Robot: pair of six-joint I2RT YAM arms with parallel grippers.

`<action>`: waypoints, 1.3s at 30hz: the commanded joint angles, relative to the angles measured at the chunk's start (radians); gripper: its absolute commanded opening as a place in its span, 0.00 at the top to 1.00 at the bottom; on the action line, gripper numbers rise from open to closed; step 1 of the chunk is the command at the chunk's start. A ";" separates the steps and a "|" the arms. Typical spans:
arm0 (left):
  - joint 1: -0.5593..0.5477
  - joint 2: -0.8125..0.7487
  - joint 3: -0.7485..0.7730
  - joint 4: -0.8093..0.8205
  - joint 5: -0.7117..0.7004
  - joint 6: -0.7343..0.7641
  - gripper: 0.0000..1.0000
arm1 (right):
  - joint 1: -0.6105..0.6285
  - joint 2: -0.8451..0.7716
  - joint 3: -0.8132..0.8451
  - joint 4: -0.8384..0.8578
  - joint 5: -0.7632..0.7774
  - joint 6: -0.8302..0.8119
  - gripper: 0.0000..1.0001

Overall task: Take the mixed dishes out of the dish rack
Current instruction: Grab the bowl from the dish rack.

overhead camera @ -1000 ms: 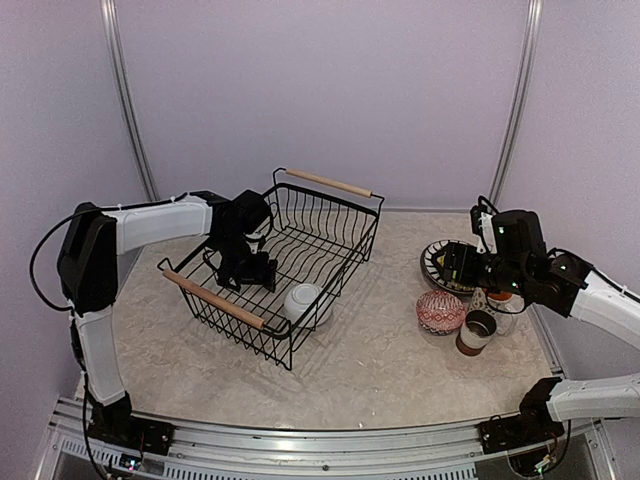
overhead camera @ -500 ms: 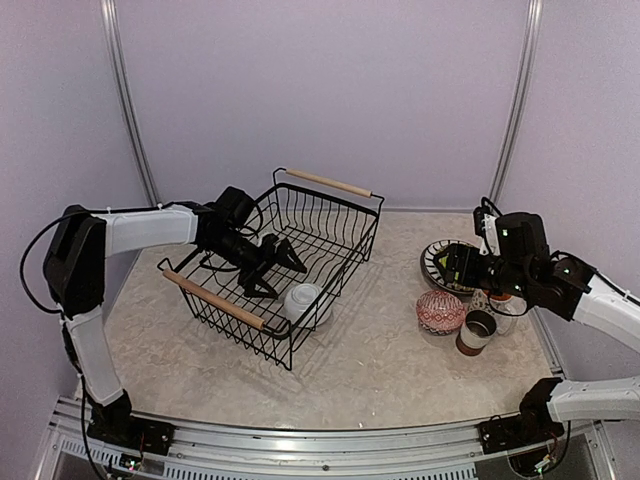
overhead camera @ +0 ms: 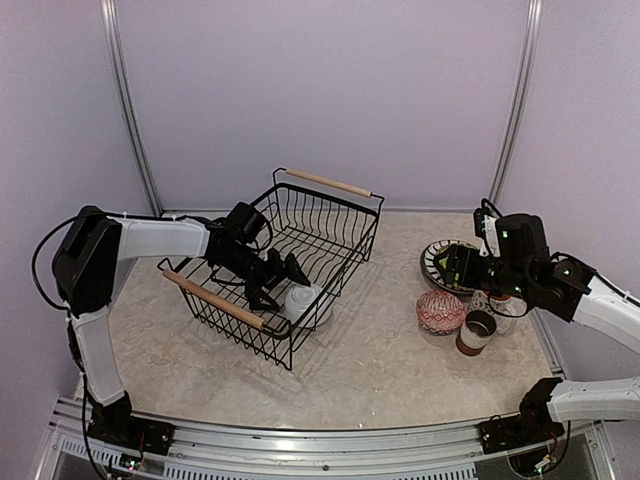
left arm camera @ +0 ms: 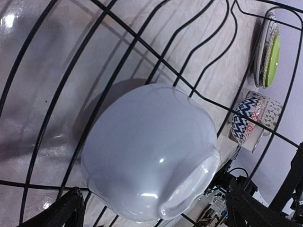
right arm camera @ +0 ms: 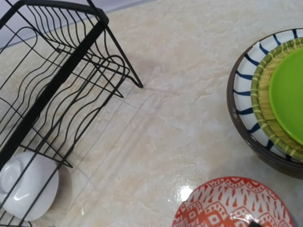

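Marble tabletop (overhead camera: 380,360); in dish rack (overhead camera: 330,183), white bowl (left arm camera: 149,151) lies ahead of spread left fingers (left arm camera: 255,213); right fingers (overhead camera: 455,265) spread.

Table (overhead camera: 370,370): pale marbled top, glossy, with light glare; wall (overhead camera: 320,90): plain lilac panels behind and at both sides; metal strip (overhead camera: 127,100) in each rear corner; ribbed metal rail (overhead camera: 300,452) along near edge.

Item, my rig: left arm (overhead camera: 150,238), right arm (overhead camera: 612,308). White shells, black joints, black left gripper (overhead camera: 278,285), thin black cables (overhead camera: 34,266) looped near shoulders, black bases (overhead camera: 122,428).
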 commanded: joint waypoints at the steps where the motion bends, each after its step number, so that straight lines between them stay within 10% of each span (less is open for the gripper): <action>1: -0.006 0.039 -0.025 0.054 -0.070 -0.008 0.01 | 0.010 -0.018 -0.017 0.003 0.009 0.006 0.16; 39: -0.030 -0.048 -0.219 0.530 -0.078 -0.125 0.16 | 0.010 0.009 -0.015 0.015 -0.007 0.010 0.16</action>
